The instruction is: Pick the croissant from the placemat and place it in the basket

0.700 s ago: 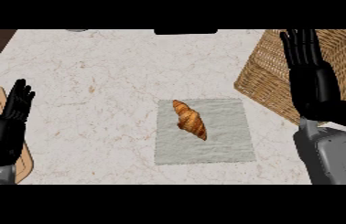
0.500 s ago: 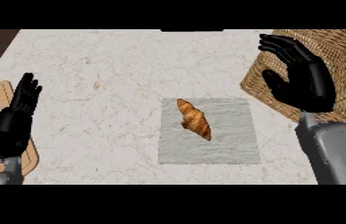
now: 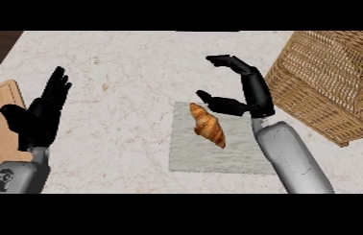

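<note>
Counter [image 3: 127,76]: pale stone-look top, cream with rusty speckling and faint veins; fills nearly whole view

Lying directly on it:
- placemat [image 3: 212,157]: pale grey, rectangular, flat, right of centre toward near edge, set slightly askew
- basket [image 3: 326,80]: woven wicker, tan, squared corners, at right side, cut off by view's edge; apart from placemat, strip of bare counter between
- wooden board [image 3: 8,99]: light brown, at far left edge, only narrow part showing; well apart from placemat

Croissant [image 3: 208,125] lies on placemat [image 3: 212,155], basket [image 3: 322,83] to its right.
</note>
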